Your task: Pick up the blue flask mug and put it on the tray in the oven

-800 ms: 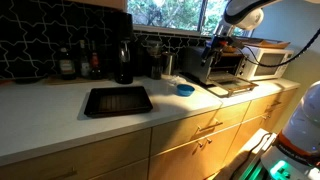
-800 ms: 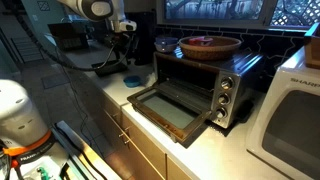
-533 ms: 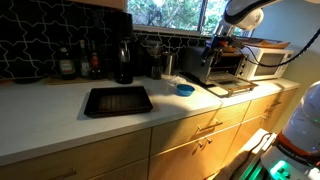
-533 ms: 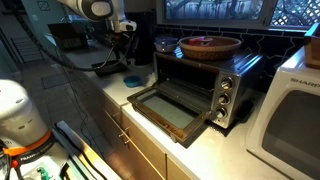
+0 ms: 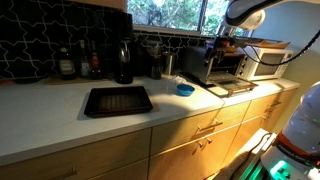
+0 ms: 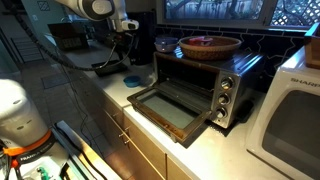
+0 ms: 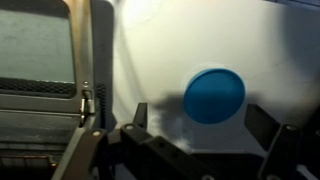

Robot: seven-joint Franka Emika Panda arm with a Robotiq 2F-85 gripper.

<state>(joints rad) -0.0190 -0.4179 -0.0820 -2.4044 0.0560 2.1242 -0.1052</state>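
Hanging over the white counter (image 7: 160, 40), the gripper (image 6: 126, 47) has its fingers (image 7: 140, 115) spread wide and holds nothing. The blue mug (image 7: 213, 96) sits on the counter below it, between the two fingers, just beside the open oven (image 6: 192, 80).

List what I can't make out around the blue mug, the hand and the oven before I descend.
1. Blue mug: the wrist view shows only its round top, so its sides and height are hidden there; both exterior views show them, but small.
2. Oven: the cavity is too dark in an exterior view to show what sits inside.
3. Hand: dark, blurred and cut off by the wrist view's bottom edge; its height above the mug is unclear.
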